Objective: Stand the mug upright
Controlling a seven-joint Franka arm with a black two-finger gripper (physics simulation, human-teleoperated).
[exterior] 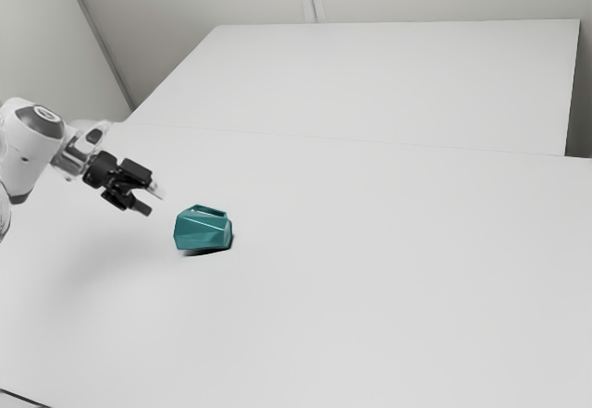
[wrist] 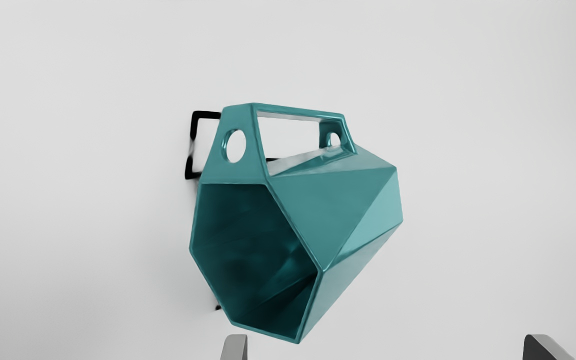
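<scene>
I have the gripper [exterior: 153, 202] open and empty, its two fingers well apart, hanging above the table [exterior: 370, 288] and just short of the mug [exterior: 203, 228], on the side of it toward the exterior view's left. In the wrist view the fingertips straddle bare tabletop, with one of them close beside the lower edge of the mug's mouth [wrist: 253, 250], so nothing is between them for me to squeeze. The mug lies on its side on the table, handle [wrist: 298, 113] uppermost, and from the hand's camera I can look obliquely into the dark inside; it is not upright. I judge the step in hand to be the approach, with the grasp, the tipping and the setting down all wanted from here. The next move, as I read it, is to shift the hand sideways until the mug sits between the fingers rather than off to one of them, line them up across the handle or a wall near the mouth, then ease down and close. After that I would lift a little and rotate so the mouth points up and the base meets the table. I'd watch that one fingertip near the rim: coming down badly aligned could shove the mug along, and its slanted facets might let it slip or twist in my grip
</scene>
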